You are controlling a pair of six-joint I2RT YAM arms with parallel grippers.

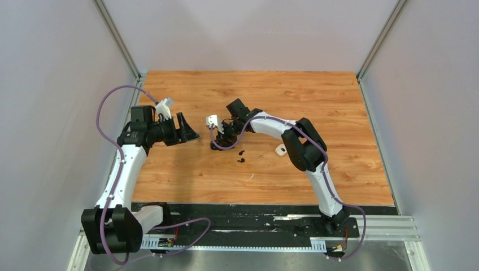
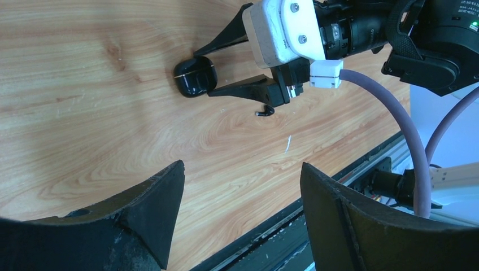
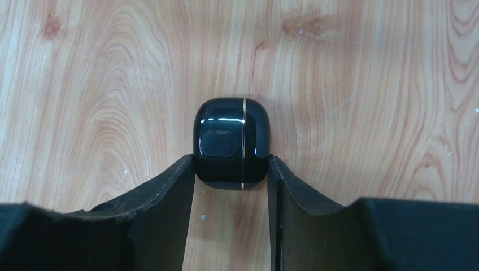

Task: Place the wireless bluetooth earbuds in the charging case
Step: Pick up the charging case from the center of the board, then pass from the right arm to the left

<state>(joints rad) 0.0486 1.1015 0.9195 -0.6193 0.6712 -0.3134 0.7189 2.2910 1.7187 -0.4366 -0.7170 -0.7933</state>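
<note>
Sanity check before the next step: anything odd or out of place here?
Nothing is spilled or damaged. One oddity: the charging case, pinched by the right gripper, looks closed, while two black earbuds lie loose beside it.

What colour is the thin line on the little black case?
Gold, running down the shiny black charging case; the right wrist view shows it best.

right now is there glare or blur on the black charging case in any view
right wrist: black charging case sharp, a white glare streak on its glossy shell; left wrist: case sharp, faint highlights, left gripper's fingers soft and dark; top external: case too small to judge
</note>
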